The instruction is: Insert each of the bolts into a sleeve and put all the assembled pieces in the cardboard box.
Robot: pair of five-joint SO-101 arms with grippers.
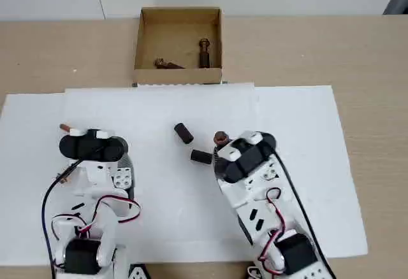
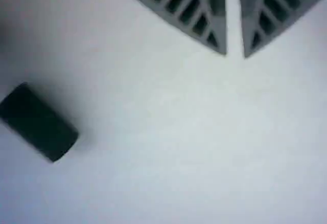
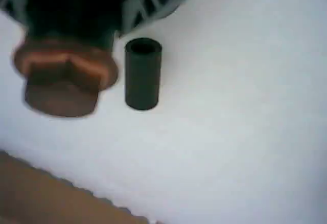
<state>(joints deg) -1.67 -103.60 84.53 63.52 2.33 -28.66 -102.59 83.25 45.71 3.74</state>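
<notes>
My right gripper (image 1: 222, 144) is shut on a copper-headed bolt (image 3: 64, 78), holding it just above the white paper; its head (image 1: 220, 138) faces the box. Beside it lies a black sleeve (image 3: 143, 73), the nearer (image 1: 201, 157) of two sleeves on the paper; the other sleeve (image 1: 183, 132) lies a little farther back. My left gripper (image 2: 234, 50) hangs low over the paper with only a thin slit between its fingers and nothing in them. One of the two sleeves lies off to its side. The cardboard box (image 1: 178, 75) at the back holds two assembled pieces (image 1: 204, 51).
The white paper sheet (image 1: 306, 164) covers most of the wooden table (image 1: 370, 56). The left arm (image 1: 92, 146) stands at the paper's left side, with a small brown-tipped thing (image 1: 64, 127) at its far end. Bare paper lies between the arms and before the box.
</notes>
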